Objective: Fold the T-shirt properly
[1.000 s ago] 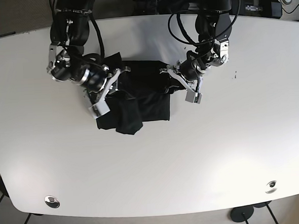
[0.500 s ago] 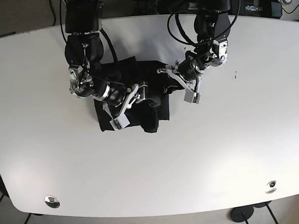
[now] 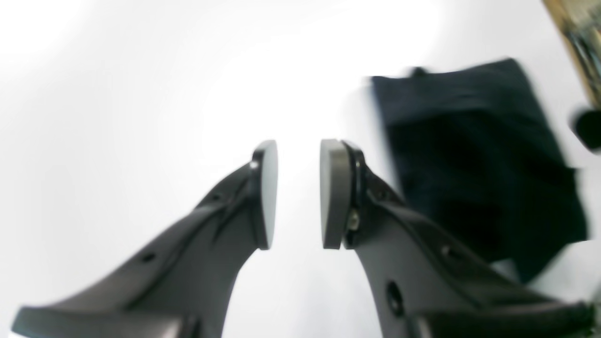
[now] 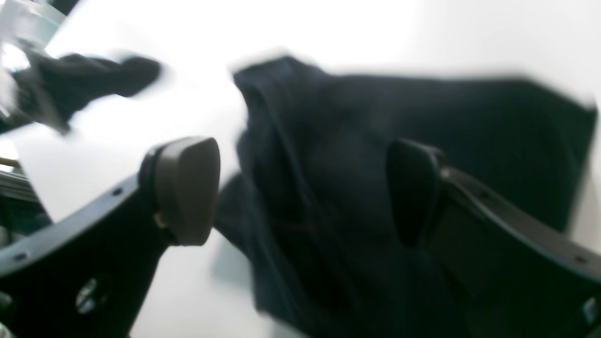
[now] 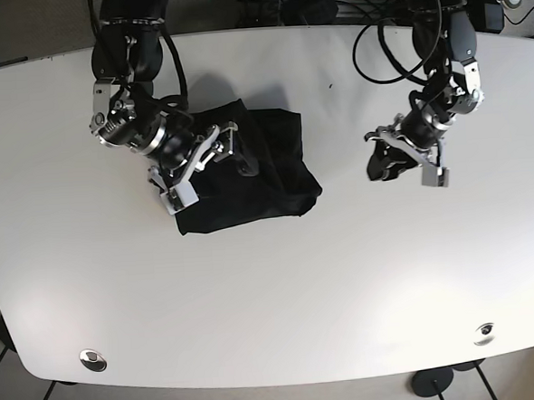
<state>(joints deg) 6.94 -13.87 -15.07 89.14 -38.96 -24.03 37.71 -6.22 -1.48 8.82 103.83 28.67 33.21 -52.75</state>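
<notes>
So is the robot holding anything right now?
No. Both the left gripper and right gripper are empty; the black cloth T-shirt lies on the table.

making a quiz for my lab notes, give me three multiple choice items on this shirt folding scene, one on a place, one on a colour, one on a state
1. Where is the left gripper?
A. over bare table, apart from the T-shirt
B. pressed on the T-shirt
C. off the table edge

2. What colour is the T-shirt?
A. white
B. red
C. black

3. How do the right gripper's jaws stand?
A. shut on the shirt
B. open over the shirt
C. shut on nothing

Answers:
1 A: the base view shows it over the white table, with a gap to the cloth.
2 C: the cloth is black in every view.
3 B: the right wrist view shows the jaws wide apart with cloth beyond them, none pinched.
</notes>
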